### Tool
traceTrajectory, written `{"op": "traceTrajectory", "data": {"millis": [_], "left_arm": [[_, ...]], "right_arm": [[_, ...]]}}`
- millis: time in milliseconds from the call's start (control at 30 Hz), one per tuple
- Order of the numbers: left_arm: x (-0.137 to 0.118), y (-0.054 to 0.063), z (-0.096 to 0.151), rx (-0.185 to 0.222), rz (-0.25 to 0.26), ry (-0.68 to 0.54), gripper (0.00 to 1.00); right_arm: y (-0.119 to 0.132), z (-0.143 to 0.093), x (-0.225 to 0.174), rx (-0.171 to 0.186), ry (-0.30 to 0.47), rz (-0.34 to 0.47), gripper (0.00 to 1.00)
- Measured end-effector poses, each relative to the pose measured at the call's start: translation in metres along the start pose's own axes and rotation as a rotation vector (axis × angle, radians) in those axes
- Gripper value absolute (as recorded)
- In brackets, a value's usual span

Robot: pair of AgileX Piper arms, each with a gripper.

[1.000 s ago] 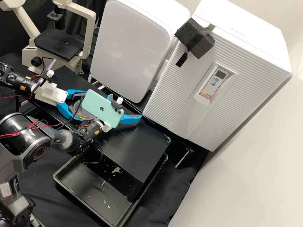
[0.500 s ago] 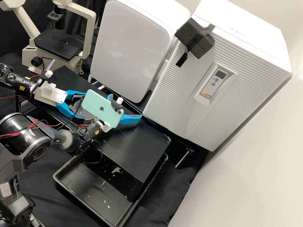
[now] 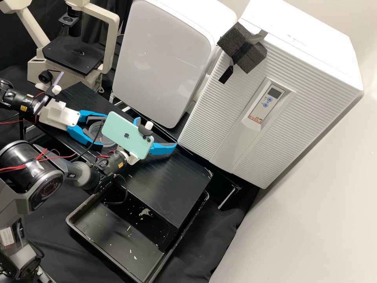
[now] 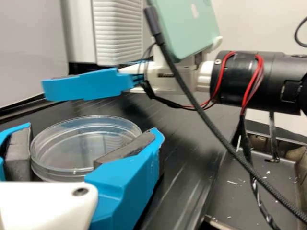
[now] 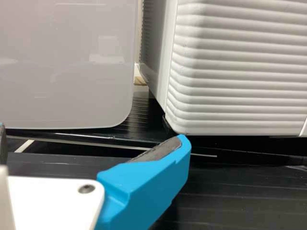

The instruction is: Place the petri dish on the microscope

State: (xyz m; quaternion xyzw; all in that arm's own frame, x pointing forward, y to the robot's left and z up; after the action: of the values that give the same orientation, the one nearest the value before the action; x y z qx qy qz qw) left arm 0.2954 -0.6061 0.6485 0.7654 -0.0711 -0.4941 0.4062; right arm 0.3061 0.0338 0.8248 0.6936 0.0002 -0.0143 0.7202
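Observation:
My left gripper (image 3: pixel 103 133) is closed around the clear round petri dish (image 3: pixel 95 129), above the black bench shelf. In the left wrist view, the pads of the left gripper (image 4: pixel 91 138) press against opposite sides of the petri dish (image 4: pixel 85 125), which looks nearly level. My right gripper (image 3: pixel 156 133) stands open beyond the phone; in the right wrist view the right gripper (image 5: pixel 93 139) has nothing between its fingers. The microscope (image 3: pixel 74 55) stands at the back left, its black stage bare.
A mint-green phone (image 3: pixel 126 134) on the right arm partly hides the left gripper's tips. White appliances (image 3: pixel 165 63) line the back. A black tray (image 3: pixel 118 239) with pale scraps lies in front of the shelf. A dark cable (image 4: pixel 211 120) hangs near the right arm.
The left gripper and the petri dish have shifted slightly left together, away from the phone. The right arm has kept still.

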Motion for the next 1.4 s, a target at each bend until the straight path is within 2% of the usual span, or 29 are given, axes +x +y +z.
{"op": "traceTrajectory", "data": {"millis": [233, 400, 433, 600, 800, 967, 1067, 1267, 1400], "left_arm": [[-0.028, 0.011, -0.011, -0.019, 0.034, 0.077, 0.00], [-0.055, 0.026, -0.021, -0.055, 0.110, 0.169, 0.00], [-0.063, 0.031, -0.024, -0.051, 0.133, 0.196, 0.00], [-0.088, 0.041, -0.037, -0.051, 0.201, 0.289, 0.00], [-0.120, 0.043, -0.067, -0.005, 0.236, 0.453, 0.00], [-0.143, 0.046, -0.091, -0.003, 0.266, 0.574, 0.00], [-0.154, 0.044, -0.106, -0.023, 0.281, 0.646, 0.00], [-0.158, 0.037, -0.134, -0.104, 0.279, 0.753, 0.00], [-0.152, 0.038, -0.146, -0.119, 0.263, 0.774, 0.00]], "right_arm": [[0.000, 0.000, 0.000, 0.000, 0.000, 0.000, 1.00], [0.000, 0.000, 0.000, 0.000, 0.000, 0.000, 1.00], [0.000, 0.000, 0.000, 0.000, 0.000, 0.000, 1.00], [0.000, 0.000, 0.000, 0.000, 0.000, 0.000, 1.00], [0.000, 0.000, 0.000, 0.000, 0.000, 0.000, 1.00], [0.000, 0.000, 0.000, 0.000, 0.000, 0.000, 1.00], [0.000, 0.000, 0.000, 0.000, 0.000, 0.000, 1.00], [0.000, 0.000, 0.000, 0.000, 0.000, 0.000, 1.00], [0.000, 0.000, 0.000, 0.000, 0.000, 0.000, 1.00]]}}
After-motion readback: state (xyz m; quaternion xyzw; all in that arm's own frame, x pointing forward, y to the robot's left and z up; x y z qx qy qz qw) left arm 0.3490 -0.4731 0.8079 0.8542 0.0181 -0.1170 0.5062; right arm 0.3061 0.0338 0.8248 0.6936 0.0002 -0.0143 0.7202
